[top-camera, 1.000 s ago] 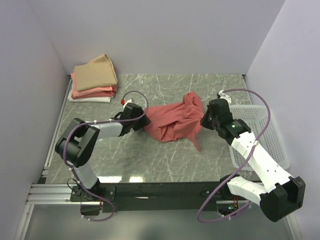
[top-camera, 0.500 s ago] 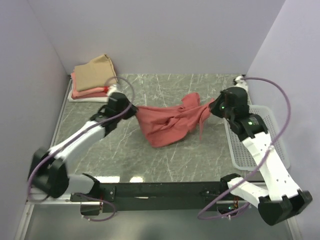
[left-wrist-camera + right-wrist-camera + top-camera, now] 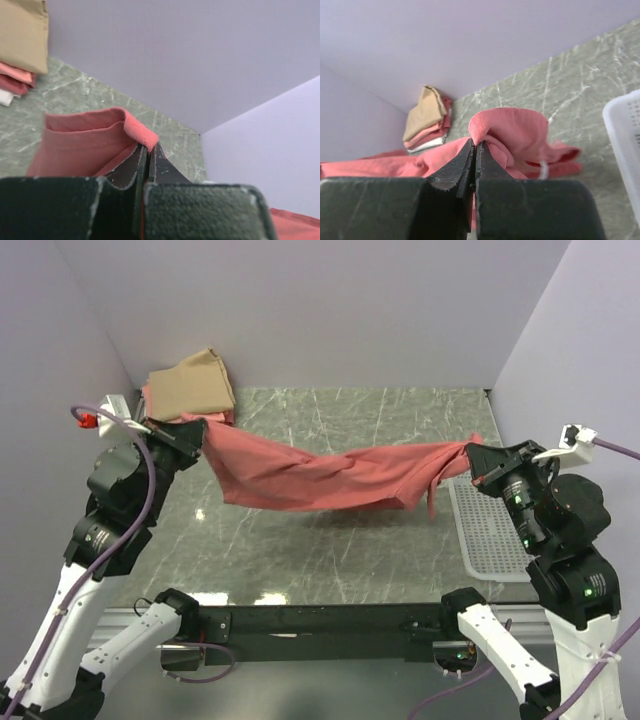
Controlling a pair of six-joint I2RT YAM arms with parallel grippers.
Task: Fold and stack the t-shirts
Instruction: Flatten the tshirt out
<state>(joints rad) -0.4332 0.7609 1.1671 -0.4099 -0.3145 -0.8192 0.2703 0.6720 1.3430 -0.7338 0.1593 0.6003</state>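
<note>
top external shows the red shirt [image 3: 320, 475] strung out above the table [image 3: 330, 560] between my two claws, its middle sagging. the left claw [image 3: 195, 430] is pinched tight on one end, held high above the level of the stack of folded shirts [image 3: 190, 390] in the far left corner. the right claw [image 3: 475, 462] is pinched tight on the other end, held high above the level of the white basket [image 3: 500, 540]. both wrist views show only a thin fold of cloth between the jaws, so i judge a harder pull could slip an edge free and drop that side. a swing leftwards would pass well above the stack, and the loose flap hanging by the right claw should clear the basket rim. i can read no brand, label or writing anywhere.
</note>
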